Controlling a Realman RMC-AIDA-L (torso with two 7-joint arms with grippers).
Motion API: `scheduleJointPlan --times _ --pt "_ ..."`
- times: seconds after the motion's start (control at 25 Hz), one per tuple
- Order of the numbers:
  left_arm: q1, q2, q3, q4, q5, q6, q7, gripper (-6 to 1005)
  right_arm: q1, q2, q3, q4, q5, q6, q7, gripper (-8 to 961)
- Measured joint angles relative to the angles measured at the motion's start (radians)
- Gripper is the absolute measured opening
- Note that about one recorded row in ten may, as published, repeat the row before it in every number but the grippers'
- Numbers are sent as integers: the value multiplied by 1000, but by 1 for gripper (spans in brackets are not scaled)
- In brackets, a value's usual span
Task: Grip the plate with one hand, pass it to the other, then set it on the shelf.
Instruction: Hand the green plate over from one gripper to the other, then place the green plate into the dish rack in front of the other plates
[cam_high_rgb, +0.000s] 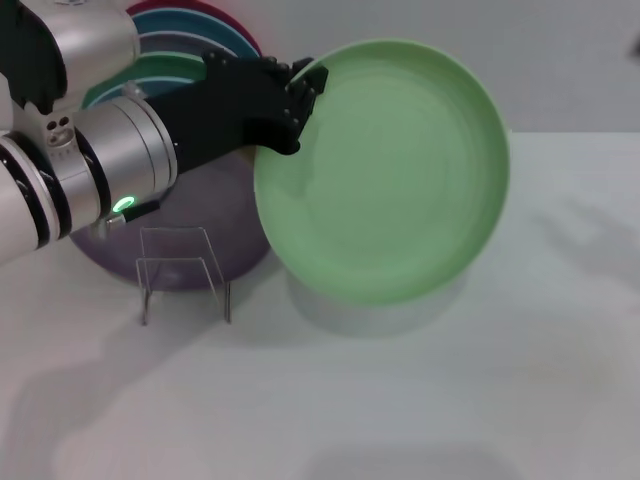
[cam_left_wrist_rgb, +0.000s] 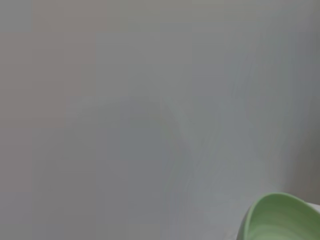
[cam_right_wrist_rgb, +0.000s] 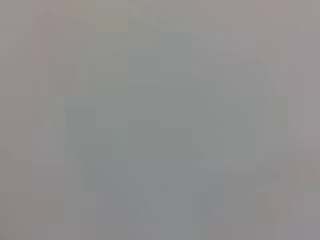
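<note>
The pale mint-green plate (cam_high_rgb: 385, 170) is held upright and tilted above the white table, its face toward me. My left gripper (cam_high_rgb: 297, 100), on the silver arm with the green ring light (cam_high_rgb: 122, 204), is shut on the plate's upper left rim. A bit of the plate's rim also shows in the left wrist view (cam_left_wrist_rgb: 280, 217). The shelf (cam_high_rgb: 180, 275), a small wire rack, stands on the table below my left arm, with upright coloured plates (cam_high_rgb: 190, 35) behind it. My right gripper and its arm are out of view.
A lilac plate (cam_high_rgb: 215, 225) leans in the rack behind the arm, with darker green, blue and red plates farther back. The white table (cam_high_rgb: 500, 400) stretches to the right and front. The right wrist view shows only a plain grey surface.
</note>
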Motion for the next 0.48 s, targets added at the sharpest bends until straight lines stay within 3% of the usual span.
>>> scheduleJointPlan --times 0.08,0.16,0.2,0.24,0.36,0.48 --pt "9 -1 12 -2 -34 36 68 72 23 0 123 -180 139 129 -54 586" --pt "21 -1 39 -11 -85 88 174 66 45 2 230 -321 220 228 -93 615" --pt "36 -1 73 -22 -140 141 314 63 53 3 279 -381 245 267 -114 630" --pt "36 -1 73 -22 -140 141 314 63 60 5 322 -435 264 299 -134 644" --pt "53 -2 136 -41 -206 231 512 63 70 5 375 -512 281 331 -161 659" --pt "65 -1 269 -79 -211 431 704 64 71 5 380 -519 275 333 -164 658"
